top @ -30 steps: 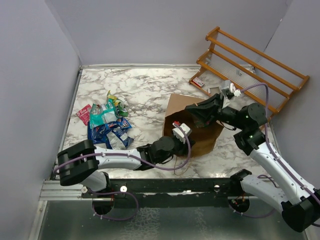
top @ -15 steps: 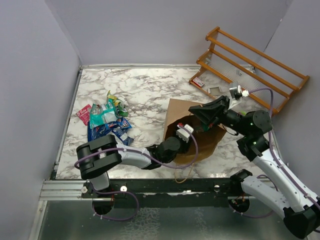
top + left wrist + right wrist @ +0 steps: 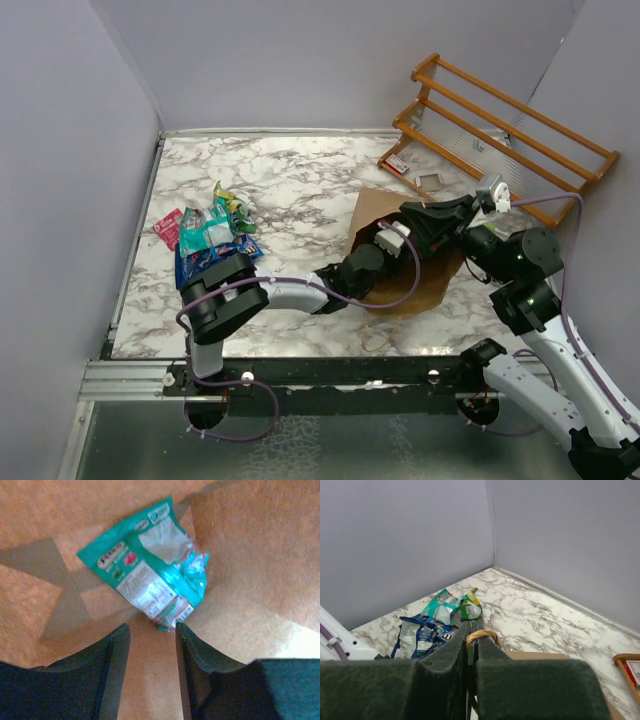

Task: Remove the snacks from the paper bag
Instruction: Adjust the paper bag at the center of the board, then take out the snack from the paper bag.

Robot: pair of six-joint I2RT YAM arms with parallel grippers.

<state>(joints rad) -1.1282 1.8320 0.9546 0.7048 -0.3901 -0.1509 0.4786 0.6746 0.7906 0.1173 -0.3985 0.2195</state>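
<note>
One teal-green crinkly foil packet (image 3: 150, 570) lies flat inside the plain brown kraft paper bag (image 3: 250, 555), on its inner wall by the bottom folds. From the left tool (image 3: 151, 630) it's dead ahead, just beyond the fingertips. Its nearest corner sits just in front of the gap, slightly toward the right-hand finger.

As we read it, the long axis runs diagonally, far-left to near-right, skewed to the tool's closing line. We'd expect a pinch on that near corner rather than across the body.

The left tool is released, jaws spread, nothing between them. The left arm is the nearer one by far, since it's reaching in through the bag mouth.

The right tool (image 3: 471, 630) is clenched on the bag's thin twisted-paper loop handle (image 3: 482, 636), lifting the mouth. We judge it shouldn't let go yet.

The other foil packets (image 3: 213, 240), blue and green, lie heaped on the marble desk (image 3: 300, 180), well apart from both tools, off the left arm's outer side.
</note>
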